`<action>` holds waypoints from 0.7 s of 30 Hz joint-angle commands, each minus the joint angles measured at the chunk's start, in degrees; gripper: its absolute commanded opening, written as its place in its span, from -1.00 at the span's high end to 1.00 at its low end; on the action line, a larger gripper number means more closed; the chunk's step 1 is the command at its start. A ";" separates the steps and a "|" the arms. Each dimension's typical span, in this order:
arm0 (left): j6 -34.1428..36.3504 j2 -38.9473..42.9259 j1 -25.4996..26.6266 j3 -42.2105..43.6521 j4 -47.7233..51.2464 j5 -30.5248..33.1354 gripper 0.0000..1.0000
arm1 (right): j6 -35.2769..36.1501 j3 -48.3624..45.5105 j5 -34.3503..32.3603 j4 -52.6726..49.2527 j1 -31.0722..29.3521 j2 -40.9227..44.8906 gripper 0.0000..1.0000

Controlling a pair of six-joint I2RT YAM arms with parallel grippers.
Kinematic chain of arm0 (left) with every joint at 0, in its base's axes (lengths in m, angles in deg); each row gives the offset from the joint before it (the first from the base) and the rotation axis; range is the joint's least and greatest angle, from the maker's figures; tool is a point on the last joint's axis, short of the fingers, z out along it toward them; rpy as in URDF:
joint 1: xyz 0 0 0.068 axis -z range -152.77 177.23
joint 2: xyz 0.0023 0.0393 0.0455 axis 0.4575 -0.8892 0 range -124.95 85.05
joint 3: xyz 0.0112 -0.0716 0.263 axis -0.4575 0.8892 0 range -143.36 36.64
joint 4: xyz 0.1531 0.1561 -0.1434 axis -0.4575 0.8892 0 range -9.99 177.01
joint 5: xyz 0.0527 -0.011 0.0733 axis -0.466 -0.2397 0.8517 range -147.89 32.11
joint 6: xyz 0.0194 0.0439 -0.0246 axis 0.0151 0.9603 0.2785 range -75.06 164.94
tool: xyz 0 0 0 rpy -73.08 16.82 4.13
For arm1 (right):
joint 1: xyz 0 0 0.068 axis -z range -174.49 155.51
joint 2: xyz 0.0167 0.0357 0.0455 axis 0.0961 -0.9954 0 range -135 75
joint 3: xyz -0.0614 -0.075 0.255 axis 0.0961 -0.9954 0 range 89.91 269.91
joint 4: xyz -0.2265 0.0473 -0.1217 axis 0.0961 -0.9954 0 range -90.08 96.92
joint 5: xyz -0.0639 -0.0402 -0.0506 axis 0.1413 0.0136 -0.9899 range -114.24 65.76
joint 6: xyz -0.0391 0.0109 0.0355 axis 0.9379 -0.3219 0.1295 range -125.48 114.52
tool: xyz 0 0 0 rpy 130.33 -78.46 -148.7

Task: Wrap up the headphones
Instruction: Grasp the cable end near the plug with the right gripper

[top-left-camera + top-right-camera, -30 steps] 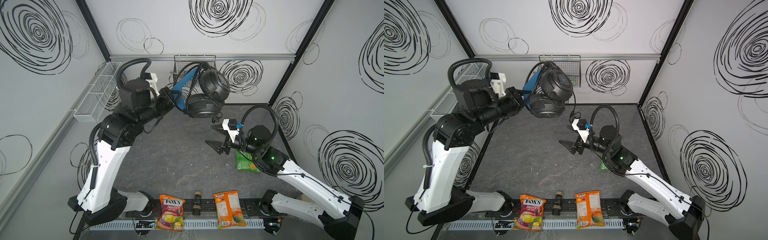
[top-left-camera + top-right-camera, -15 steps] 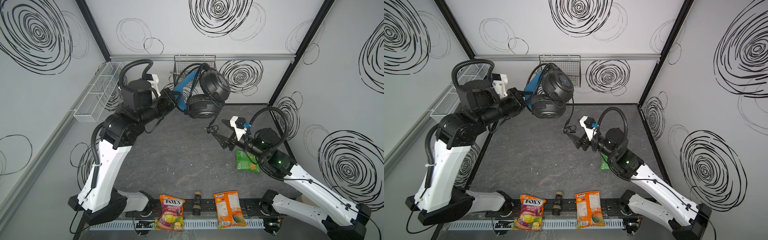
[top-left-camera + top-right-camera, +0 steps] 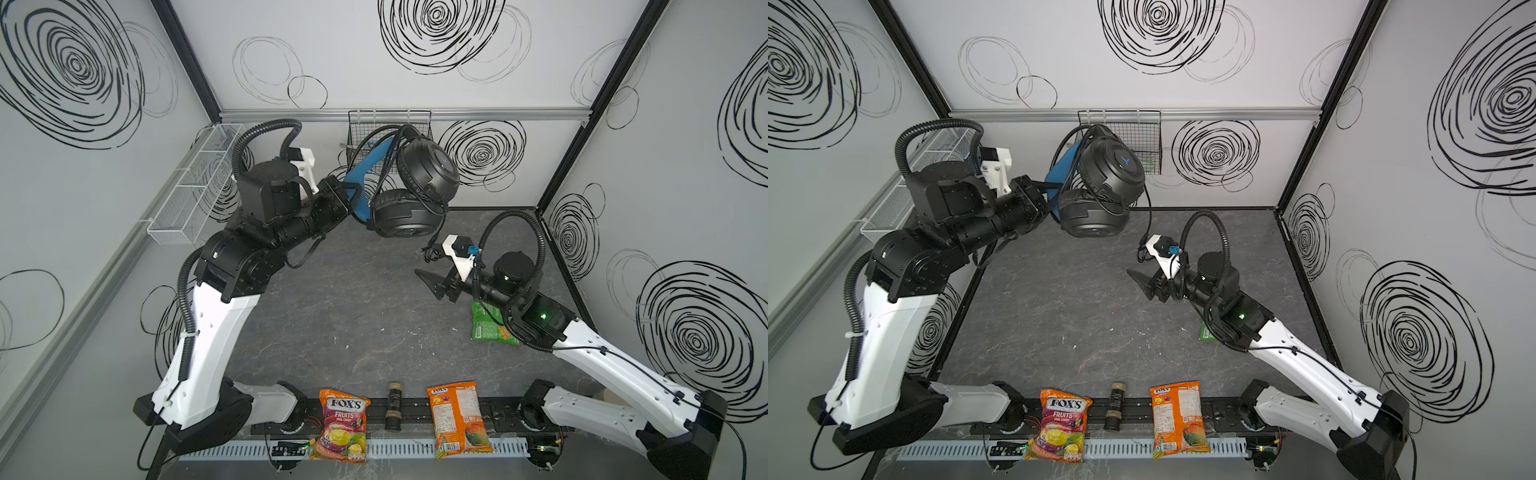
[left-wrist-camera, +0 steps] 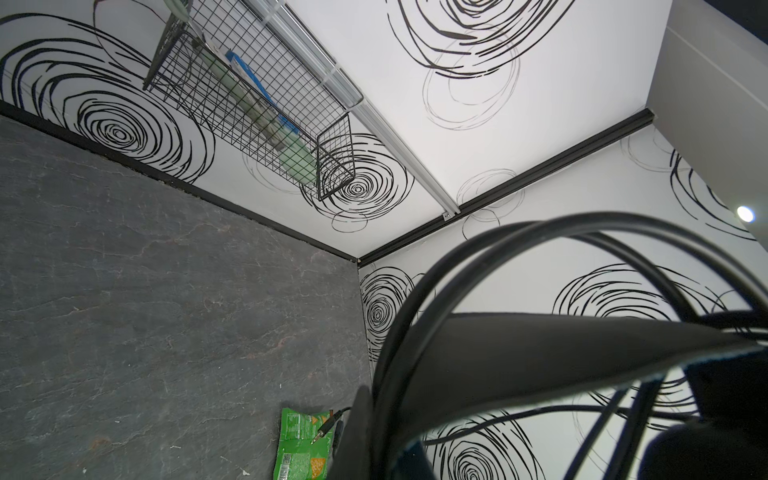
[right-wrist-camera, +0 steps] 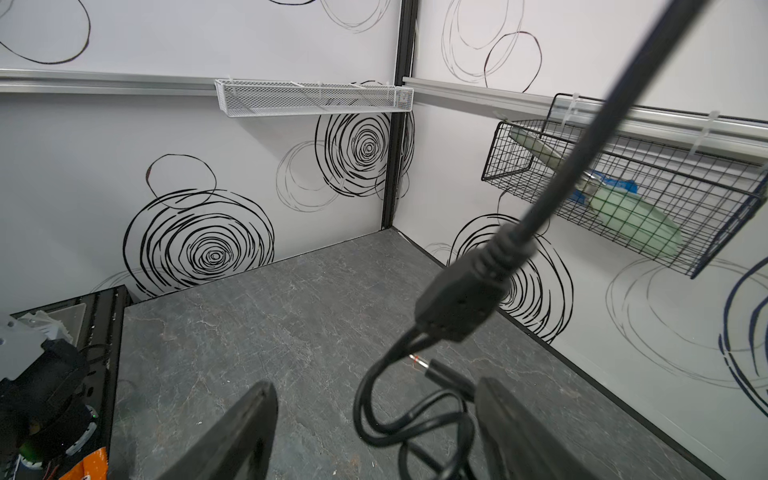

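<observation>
Top views: round padded headphones (image 3: 428, 170) (black)

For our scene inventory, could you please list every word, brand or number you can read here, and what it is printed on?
"FOX'S" and "FRUITS": on the candy bag; the smaller line beneath is barely legible.
Orange snack bag: print too blurred to read.
Green packet: print too small to read.
headphones: a blue emblem on one earcup, no letters.
</observation>
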 commanded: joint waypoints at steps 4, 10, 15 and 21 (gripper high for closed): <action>-2.45 1.84 0.36 -0.25 -7.53 -1.07 1.00 | 2.03 0.65 0.66 1.99 0.12 -1.23 -0.56; -2.65 1.93 0.49 -0.06 -7.69 -1.14 1.00 | 2.82 1.94 0.88 2.65 0.03 -2.86 -0.51; -2.89 1.80 0.47 -0.01 -7.69 -1.47 1.00 | 3.20 3.03 1.40 2.83 -0.40 -3.93 -0.42; -3.04 1.78 0.46 0.25 -7.86 -1.73 1.00 | 3.10 3.65 1.13 3.39 -0.93 -4.25 -0.30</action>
